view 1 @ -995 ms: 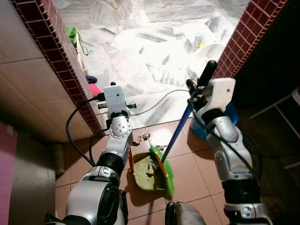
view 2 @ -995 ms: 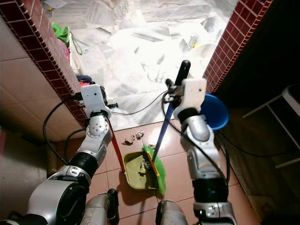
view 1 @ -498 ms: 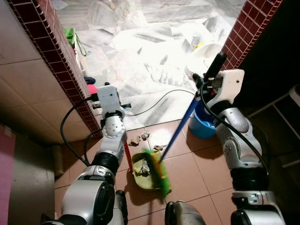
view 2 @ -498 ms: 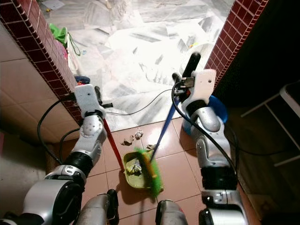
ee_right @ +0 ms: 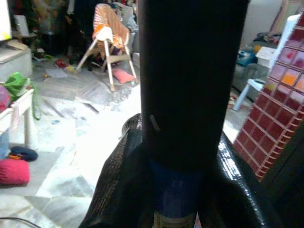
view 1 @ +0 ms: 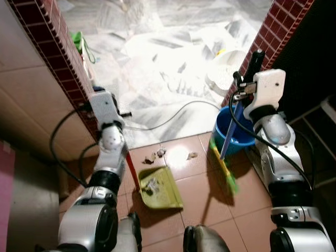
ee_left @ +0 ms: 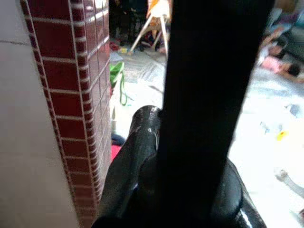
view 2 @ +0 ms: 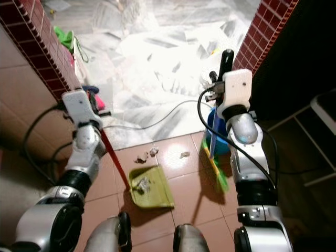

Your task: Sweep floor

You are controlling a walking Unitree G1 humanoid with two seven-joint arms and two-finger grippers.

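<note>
On the brown floor tiles [view 1: 205,194], the green dustpan [view 1: 160,189], steadied by the left hand [view 1: 107,113] clamped on its red handle, already holds some debris, while scraps [view 1: 157,154] beyond its lip await the broom [view 1: 224,167] gripped by the right hand [view 1: 247,92].

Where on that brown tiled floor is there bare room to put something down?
Bare tile lies between the dustpan and the green broom head, and nearer the robot below both. It is crowded just beyond the dustpan, where crumpled scraps lie, and by the blue bucket against the brick pillar.
</note>
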